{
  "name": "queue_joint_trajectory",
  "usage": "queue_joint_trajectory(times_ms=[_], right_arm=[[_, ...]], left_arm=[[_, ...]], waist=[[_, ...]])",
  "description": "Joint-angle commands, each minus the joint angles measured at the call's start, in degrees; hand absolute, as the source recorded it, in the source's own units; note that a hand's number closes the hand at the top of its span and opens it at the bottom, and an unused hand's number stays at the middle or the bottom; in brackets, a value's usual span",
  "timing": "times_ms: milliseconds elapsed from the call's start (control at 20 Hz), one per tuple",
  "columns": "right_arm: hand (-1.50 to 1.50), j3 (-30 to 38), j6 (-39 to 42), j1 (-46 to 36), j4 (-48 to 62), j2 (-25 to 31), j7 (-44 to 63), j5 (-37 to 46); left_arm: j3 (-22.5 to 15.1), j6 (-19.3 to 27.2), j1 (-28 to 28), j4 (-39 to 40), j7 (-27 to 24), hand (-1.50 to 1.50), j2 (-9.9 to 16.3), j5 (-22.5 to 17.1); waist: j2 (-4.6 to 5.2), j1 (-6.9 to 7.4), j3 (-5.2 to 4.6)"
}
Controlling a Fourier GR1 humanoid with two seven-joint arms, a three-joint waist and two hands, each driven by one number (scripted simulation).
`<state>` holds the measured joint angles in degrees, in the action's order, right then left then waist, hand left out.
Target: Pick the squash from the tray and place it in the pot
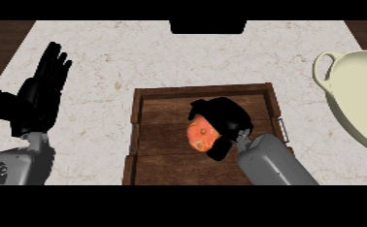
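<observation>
Right hand (pixel 226 117) over wooden tray (pixel 205 95), fingers curled round orange squash (pixel 202 135). Left hand (pixel 44 88) resting at left, fingers straight. Pot (pixel 347 88) well apart at right edge. Risk: squash half exposed in grasp; could slip during carry, or strike pot rim.

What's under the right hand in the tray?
The orange squash, with the right hand curled round it above the wooden tray. Its right side and the tray floor beneath it are covered.
</observation>
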<state>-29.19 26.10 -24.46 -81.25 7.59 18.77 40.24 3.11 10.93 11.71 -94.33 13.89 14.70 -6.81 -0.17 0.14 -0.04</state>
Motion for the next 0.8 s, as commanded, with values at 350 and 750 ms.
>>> queue_joint_trajectory(times_ms=[350, 750], right_arm=[[1.5, 0.5, -1.7, 0.9, 5.0, -2.7, -9.2, 7.3], [1.5, -11.8, 2.2, 18.7, -15.3, 19.9, -32.7, 5.6]], left_arm=[[1.4, -0.8, 3.1, 1.6, 1.7, 0.0, -0.9, 2.1], [3.9, 0.2, -2.6, 1.4, -0.8, 0.0, -1.0, 1.4]], waist=[[0.17, -0.13, 0.05], [-1.84, -6.02, 0.16]])
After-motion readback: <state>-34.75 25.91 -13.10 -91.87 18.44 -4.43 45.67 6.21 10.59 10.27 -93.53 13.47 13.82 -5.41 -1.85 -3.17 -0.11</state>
